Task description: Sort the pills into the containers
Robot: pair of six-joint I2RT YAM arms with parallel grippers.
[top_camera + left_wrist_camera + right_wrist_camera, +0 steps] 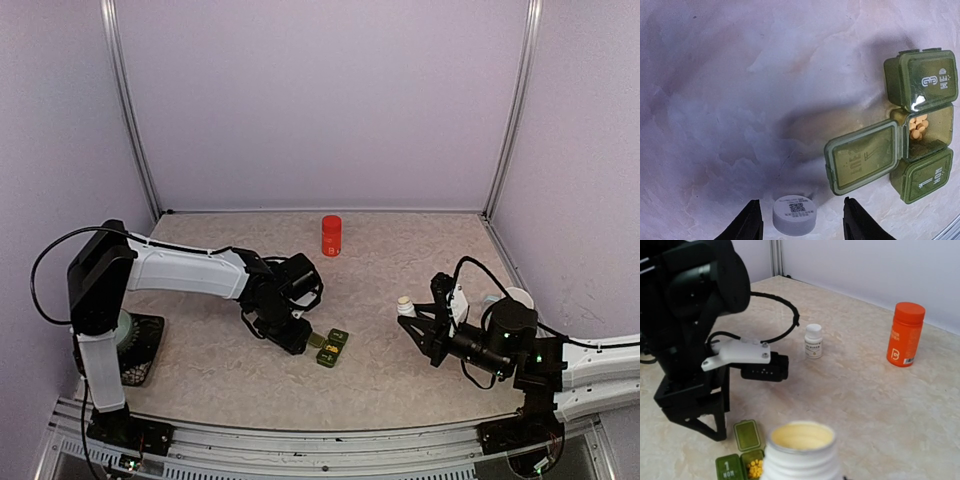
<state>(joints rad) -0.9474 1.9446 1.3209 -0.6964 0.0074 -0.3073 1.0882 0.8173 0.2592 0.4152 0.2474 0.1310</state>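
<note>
Left pincer [298, 340] is sitting low over the tabletop [420, 250], right at the 9 o'clock side of the containers [332, 349], fingers spread and pinching nothing. White cap [794, 215] is lying flat between those fingers with a gap either side, so it's parked, not gripped. My read: it's off so the bottle could pour. The strip is resting flat toward the front of the tabletop, roughly 6 o'clock from the orange bottle [331, 235]. In the left wrist view, the WED cell [922, 80] at the 12 o'clock end is sitting lid-down, contents hidden. The middle cell [940, 125] is standing open, its lid [865, 159] folding out flat toward 8 o'clock and leaving the mouth clear from above. Small yellow-orange pills [917, 126] are lying in a little heap inside, nowhere near filling it. The MON cell [924, 176] at the 6 o'clock end is also sitting shut. The orange bottle is standing upright and capped, well apart at the back. A small white bottle [813, 340], capped and upright, is showing only in the right wrist view, beyond the left arm. Right pincer [413, 318] is pinching an open white pill bottle [800, 447], holding it off the tabletop about 3 o'clock from the strip and apart from it. Its fingers are hiding behind the bottle, so I'm judging the grip from the bottle hanging clear of the tabletop. The bottle mouth is showing pale yellow inside; can't tell whether that's pills or lining. Likely the pour into the open cell is done and the left pincer is about to pick up the cap to close the bottle.
</note>
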